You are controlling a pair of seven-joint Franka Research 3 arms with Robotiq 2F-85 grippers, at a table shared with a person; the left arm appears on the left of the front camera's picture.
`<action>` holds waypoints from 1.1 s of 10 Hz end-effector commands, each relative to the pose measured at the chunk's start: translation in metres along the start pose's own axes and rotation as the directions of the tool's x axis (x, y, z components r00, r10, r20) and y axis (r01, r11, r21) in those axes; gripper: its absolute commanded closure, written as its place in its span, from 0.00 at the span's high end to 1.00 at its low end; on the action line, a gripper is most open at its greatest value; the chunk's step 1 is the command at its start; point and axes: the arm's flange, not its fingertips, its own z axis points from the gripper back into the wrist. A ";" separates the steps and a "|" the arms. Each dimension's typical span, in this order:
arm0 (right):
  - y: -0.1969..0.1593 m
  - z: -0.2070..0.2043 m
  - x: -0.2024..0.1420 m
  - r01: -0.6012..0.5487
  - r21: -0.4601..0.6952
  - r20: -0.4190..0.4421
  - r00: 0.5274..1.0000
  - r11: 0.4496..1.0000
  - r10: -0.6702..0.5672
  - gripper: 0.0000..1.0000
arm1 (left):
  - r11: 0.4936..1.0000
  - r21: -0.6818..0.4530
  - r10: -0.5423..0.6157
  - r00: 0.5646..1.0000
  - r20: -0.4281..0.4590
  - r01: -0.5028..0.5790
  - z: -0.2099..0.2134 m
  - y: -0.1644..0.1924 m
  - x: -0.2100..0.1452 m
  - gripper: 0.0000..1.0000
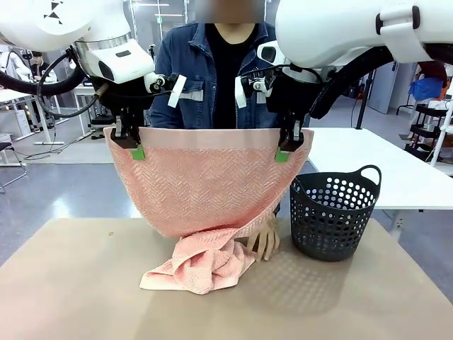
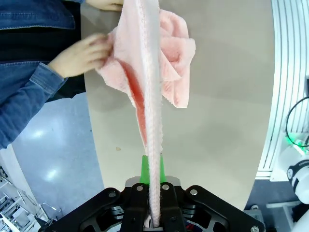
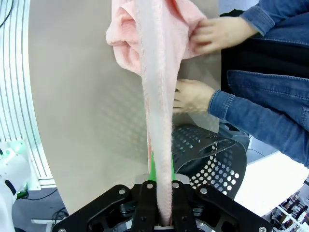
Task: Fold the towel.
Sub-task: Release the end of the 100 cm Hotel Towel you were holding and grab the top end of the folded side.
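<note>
**Towel suspended between both grippers**

Left gripper [image 1: 134, 146]: fingers closed tight on the upper left corner of the towel [image 1: 205, 185], at its smooth band. The towel hangs as a sheet between the two arms above the table [image 1: 64, 283], with its lower end bunched on the tabletop. A person's hand [image 1: 265, 242] lies on the table just beside the bunched cloth. Right gripper [image 1: 284, 150]: clamped on the upper right corner. A dark basket [image 1: 333, 212] stands upright, just right of the towel.
</note>
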 end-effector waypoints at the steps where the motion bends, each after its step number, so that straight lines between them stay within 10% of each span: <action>1: 0.001 0.002 -0.001 -0.007 -0.008 -0.007 1.000 1.000 0.007 0.00 | 1.000 -0.003 -0.007 1.000 -0.004 0.007 0.001 0.000 -0.001 0.00; 11: 0.001 0.002 -0.001 -0.007 -0.008 -0.007 1.000 1.000 0.007 0.00 | 1.000 -0.003 -0.007 1.000 -0.004 0.007 0.001 0.000 -0.001 0.00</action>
